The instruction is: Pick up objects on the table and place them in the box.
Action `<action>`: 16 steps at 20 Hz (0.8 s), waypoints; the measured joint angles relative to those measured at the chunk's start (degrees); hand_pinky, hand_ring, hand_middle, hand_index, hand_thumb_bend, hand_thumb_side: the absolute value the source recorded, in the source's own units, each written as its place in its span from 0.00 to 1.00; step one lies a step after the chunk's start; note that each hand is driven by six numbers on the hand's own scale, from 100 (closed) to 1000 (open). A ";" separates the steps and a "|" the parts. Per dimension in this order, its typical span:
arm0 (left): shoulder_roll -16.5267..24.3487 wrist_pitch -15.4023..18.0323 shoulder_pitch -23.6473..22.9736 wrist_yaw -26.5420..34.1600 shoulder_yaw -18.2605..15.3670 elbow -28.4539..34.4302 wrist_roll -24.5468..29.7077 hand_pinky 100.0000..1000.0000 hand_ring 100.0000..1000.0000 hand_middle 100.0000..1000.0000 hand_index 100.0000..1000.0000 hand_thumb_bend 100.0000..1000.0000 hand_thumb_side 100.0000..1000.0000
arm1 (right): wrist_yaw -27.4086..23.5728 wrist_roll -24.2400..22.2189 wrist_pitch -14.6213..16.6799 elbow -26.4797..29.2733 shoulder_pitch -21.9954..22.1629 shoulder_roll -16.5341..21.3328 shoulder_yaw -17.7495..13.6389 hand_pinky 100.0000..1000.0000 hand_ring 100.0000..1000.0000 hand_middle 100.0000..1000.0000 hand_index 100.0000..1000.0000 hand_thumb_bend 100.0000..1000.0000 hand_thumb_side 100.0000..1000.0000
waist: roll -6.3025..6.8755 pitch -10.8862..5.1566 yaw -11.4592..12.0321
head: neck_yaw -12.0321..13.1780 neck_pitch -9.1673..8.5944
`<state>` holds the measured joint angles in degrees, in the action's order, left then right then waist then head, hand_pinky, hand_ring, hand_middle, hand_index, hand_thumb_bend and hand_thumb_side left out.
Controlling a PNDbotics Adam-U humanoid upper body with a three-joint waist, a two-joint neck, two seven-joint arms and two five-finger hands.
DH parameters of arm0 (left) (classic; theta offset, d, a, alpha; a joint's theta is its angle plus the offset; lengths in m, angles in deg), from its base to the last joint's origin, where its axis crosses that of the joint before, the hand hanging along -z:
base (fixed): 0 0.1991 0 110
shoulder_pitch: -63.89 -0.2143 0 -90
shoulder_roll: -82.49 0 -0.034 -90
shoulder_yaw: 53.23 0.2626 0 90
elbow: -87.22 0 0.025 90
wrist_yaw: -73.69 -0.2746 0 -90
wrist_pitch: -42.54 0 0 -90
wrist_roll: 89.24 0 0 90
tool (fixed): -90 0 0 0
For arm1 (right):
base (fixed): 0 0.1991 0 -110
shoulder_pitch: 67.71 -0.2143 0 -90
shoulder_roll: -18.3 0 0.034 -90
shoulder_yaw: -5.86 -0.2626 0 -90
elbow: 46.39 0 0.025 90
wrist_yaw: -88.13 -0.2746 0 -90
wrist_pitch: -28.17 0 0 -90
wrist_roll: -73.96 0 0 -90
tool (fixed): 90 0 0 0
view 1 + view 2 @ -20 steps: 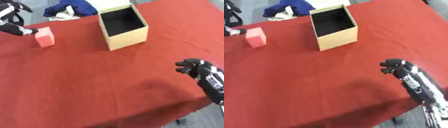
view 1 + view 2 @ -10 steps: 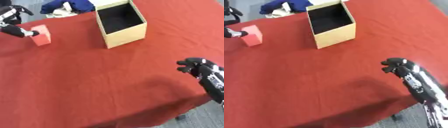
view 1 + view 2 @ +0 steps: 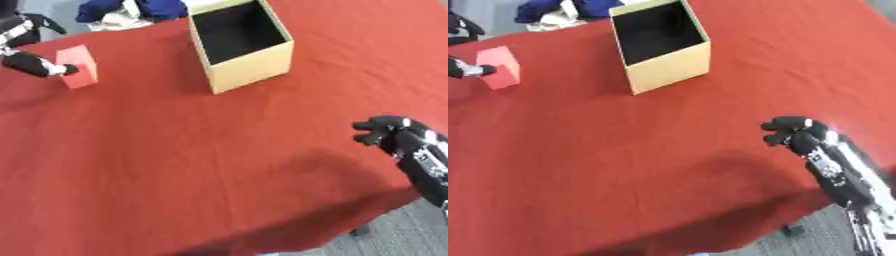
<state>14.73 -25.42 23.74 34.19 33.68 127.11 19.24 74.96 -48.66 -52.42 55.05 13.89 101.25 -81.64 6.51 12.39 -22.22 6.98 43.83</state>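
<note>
A red block (image 3: 80,71) lies on the red tablecloth (image 3: 192,150) at the far left. My left hand (image 3: 24,45) comes in from the upper left corner, partly cut off by the view's edge. It is open, with one digit (image 3: 39,67) stretched out across the block's near face and the other fingers (image 3: 39,24) arched above and behind, away from the block. An open tan cardboard box (image 3: 248,67) with a dark, empty inside stands at the top centre. My right hand (image 3: 794,132) hovers at the right near the table's front edge, fingers curled on nothing.
A heap of blue and white cloth (image 3: 131,9) lies beyond the table's far edge, behind the box. The table's front corner drops to grey floor (image 3: 398,242) at the lower right. Broad red cloth stretches between the block, the box and my right hand.
The whole picture has shifted slightly, so the camera has moved. The block, box and right hand keep their places relative to one another, but my left hand has moved down, its digit now in front of the block.
</note>
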 measured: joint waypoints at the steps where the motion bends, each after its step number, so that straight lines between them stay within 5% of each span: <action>1: -0.13 -0.12 0.00 -0.33 0.00 -0.06 -0.12 0.93 1.00 0.81 0.82 0.52 0.26 | 0.01 -0.03 0.03 0.00 -0.01 0.00 0.00 0.82 0.86 0.52 0.80 0.00 0.60 | 0.00 0.05 -0.02 | 0.00 0.00; 9: -0.97 -0.71 0.01 -2.29 0.00 -0.76 -1.24 0.93 1.00 0.80 0.82 0.50 0.26 | 0.03 -0.16 0.16 0.00 -0.10 0.00 0.01 0.83 0.86 0.52 0.80 0.00 0.60 | -0.21 0.39 -0.33 | 0.00 0.00; 16: -0.99 -0.10 0.01 -3.84 0.00 -1.04 -2.59 0.92 1.00 0.68 0.81 0.46 0.25 | 0.24 -0.40 0.40 0.00 -0.14 -0.01 0.02 0.83 0.86 0.52 0.80 0.00 0.60 | -0.30 1.05 -0.76 | 0.00 0.00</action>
<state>13.75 -25.52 23.75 30.35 33.67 126.07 16.64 75.21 -49.06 -52.02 55.05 13.75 101.24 -81.61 6.21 13.44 -22.99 6.98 43.83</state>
